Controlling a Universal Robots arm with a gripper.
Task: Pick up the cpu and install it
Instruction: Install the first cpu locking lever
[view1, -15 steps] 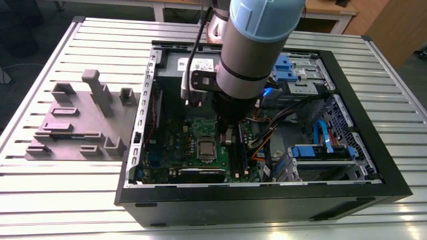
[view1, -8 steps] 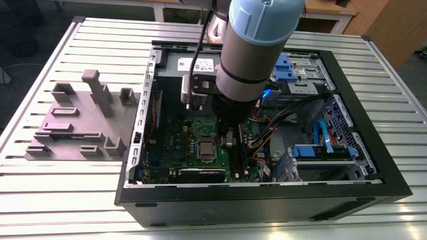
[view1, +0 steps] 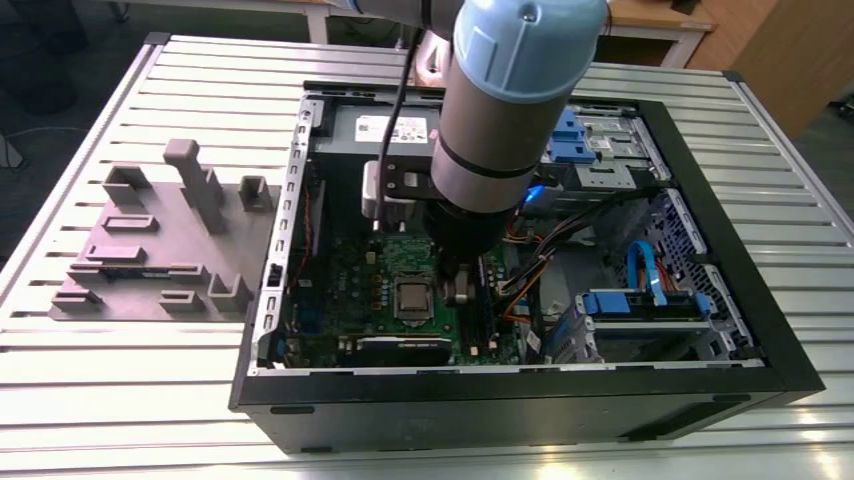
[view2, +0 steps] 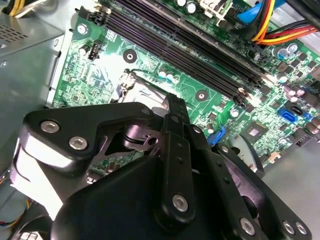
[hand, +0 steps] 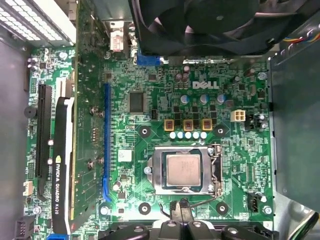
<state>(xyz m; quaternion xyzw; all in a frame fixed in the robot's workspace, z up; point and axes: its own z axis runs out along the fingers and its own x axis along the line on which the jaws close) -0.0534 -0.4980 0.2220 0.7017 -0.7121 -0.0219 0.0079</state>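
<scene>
We see the cpu (hand: 183, 170) already lying flat inside the metal socket frame (hand: 186, 149) on the green motherboard (hand: 225, 150), silver top up, so it appears seated where the task wants it. The gripper (view1: 461, 285) hangs above the board inside the open computer case (view1: 667, 350), just beside the socket as the exterior view shows it, and we judge it carries nothing, since the chip rests in its socket apart from the fingers. The jaws are closed, though in the second wrist view the black gripper body (view2: 170, 190) blocks its own tips. The first wrist view gives us what the other 2 do not, a straight look down on the chip square within the frame, with the retention lever (hand: 219, 167) along 1 side. The exterior view alone shows the grey-purple fixture block (view1: 160, 250) on the slatted table (view1: 107, 400), at the exterior view's left of the case. The second wrist view adds the long memory slots (view2: 190, 45) beyond the socket.
</scene>
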